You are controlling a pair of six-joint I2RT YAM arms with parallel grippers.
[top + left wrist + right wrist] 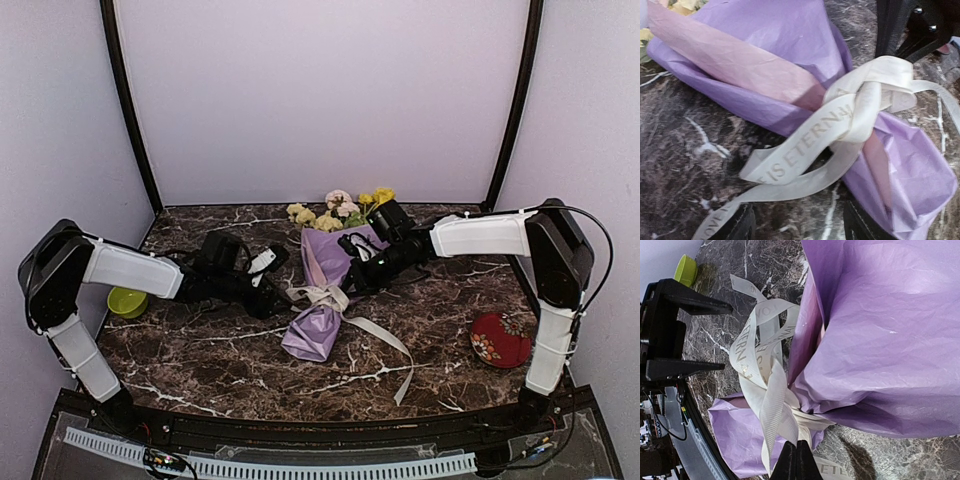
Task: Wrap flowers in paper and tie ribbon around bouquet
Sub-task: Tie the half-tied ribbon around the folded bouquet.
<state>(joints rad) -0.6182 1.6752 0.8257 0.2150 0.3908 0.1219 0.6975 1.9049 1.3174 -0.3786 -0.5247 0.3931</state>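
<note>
The bouquet lies on the marble table, with yellow and pink flowers (pixel 335 208) at its far end. Lilac paper (pixel 315 335) (pixel 790 30) (pixel 880 330) is wrapped around it. The cream ribbon (pixel 325 297) (pixel 805 145) (pixel 765 390) is knotted around its waist, one tail trailing toward the near right. My left gripper (pixel 280 283) (pixel 797 227) is open just left of the knot, a ribbon loop lying beyond its fingers. My right gripper (pixel 352 278) (pixel 796 460) is shut, its tips against the ribbon at the knot. Whether a strand is pinched does not show.
A green bowl (pixel 127 301) (pixel 685 270) sits at the table's left edge behind the left arm. A red patterned dish (pixel 500 338) lies at the near right. Pale walls close in the back and both sides.
</note>
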